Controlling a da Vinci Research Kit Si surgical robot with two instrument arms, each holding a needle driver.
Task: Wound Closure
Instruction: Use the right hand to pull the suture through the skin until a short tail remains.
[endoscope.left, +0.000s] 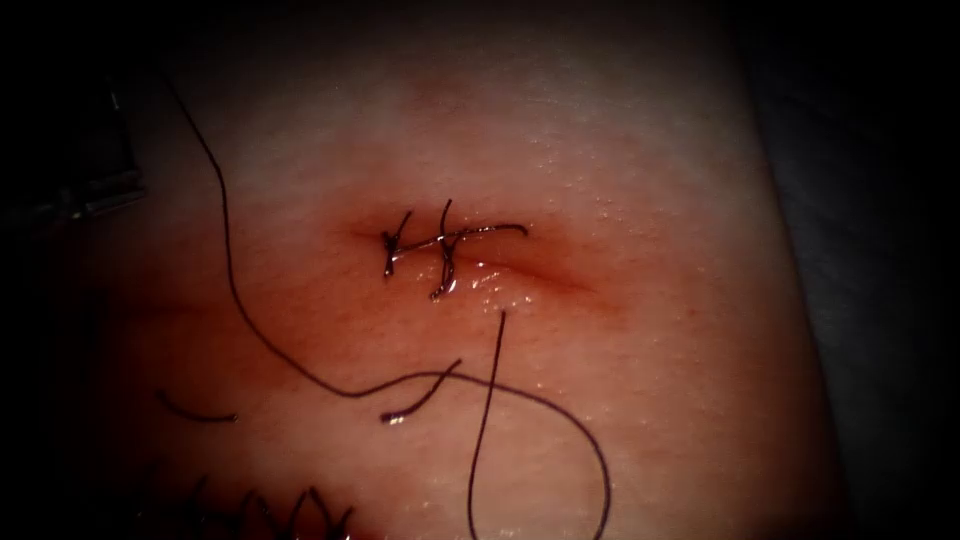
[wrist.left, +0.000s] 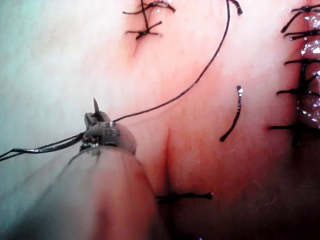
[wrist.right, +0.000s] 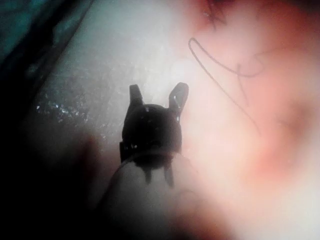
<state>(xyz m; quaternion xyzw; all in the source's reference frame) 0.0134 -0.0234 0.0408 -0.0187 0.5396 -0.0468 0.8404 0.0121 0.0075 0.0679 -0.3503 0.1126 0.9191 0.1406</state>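
The left tool (wrist.left: 97, 120) is gripping the needle (wrist.left: 200, 75) beside the stitched cut (endoscope.left: 455, 250), while the right tool (wrist.right: 157, 102) is hanging spread apart, grasping nothing.

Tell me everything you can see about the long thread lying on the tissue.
The long thread is thin, dark and slack, lying on the tissue. In the endoscope view it curves down from the upper left, passes below the stitched cut, then loops back so its end points up near the cut. In the left wrist view, the left tool holds the needle in shut fingers. Short cut pieces lie beside the thread.
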